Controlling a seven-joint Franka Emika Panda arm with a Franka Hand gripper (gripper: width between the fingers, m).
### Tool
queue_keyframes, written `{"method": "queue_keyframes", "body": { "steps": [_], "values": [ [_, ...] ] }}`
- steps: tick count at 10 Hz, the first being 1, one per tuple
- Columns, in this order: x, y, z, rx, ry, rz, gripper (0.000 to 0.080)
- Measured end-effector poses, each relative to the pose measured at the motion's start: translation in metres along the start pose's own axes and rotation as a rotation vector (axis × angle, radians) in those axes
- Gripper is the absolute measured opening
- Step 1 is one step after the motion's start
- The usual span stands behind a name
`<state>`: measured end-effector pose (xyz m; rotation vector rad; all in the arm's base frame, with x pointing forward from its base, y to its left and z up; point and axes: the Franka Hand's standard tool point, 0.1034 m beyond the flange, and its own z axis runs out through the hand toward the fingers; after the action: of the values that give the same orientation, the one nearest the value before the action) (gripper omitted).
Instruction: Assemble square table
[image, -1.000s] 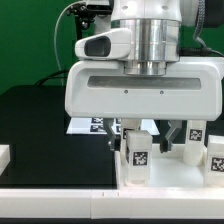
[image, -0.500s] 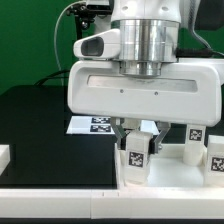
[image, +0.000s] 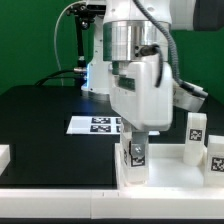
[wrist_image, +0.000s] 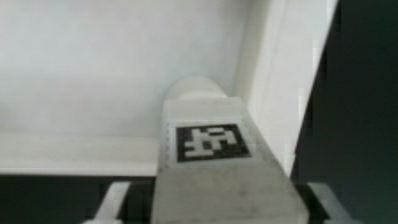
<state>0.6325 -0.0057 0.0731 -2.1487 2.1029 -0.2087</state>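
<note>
Claw (image: 136, 148) has narrowed from wide to clamped on a tagged leg (image: 136, 158) — wrist rotated since a second ago. Leg stands upright between the fingers; the wrist view shows the tabletop's raised rim (wrist_image: 267, 60) just beyond it. Two more legs (image: 195, 135) stand beside the claw, toward the exterior view's right. Judgement: grasp made — release pending.

Exterior faces the scene; wrist sits close above shared leg (image: 136, 154) (wrist_image: 217, 150)
</note>
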Motion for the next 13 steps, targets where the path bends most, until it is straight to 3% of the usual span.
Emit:
{"method": "queue_keyframes", "body": {
  "steps": [1,3,4,5,10,12,13],
  "values": [
    [0.000,0.000,0.000,-0.002,0.001,-0.011,0.0285],
    [0.006,0.002,0.000,-0.021,-0.010,-0.320,0.0573],
    [0.009,0.002,0.001,-0.020,-0.015,-0.476,0.0573],
    [0.009,0.002,0.001,-0.019,-0.026,-0.647,0.0631],
    [0.007,0.002,0.001,-0.024,-0.022,-1.019,0.0649],
    [-0.007,0.000,-0.002,-0.032,-0.015,-1.316,0.0649],
    [-0.006,-0.002,-0.004,-0.025,-0.010,-1.378,0.0649]
  ]
}}
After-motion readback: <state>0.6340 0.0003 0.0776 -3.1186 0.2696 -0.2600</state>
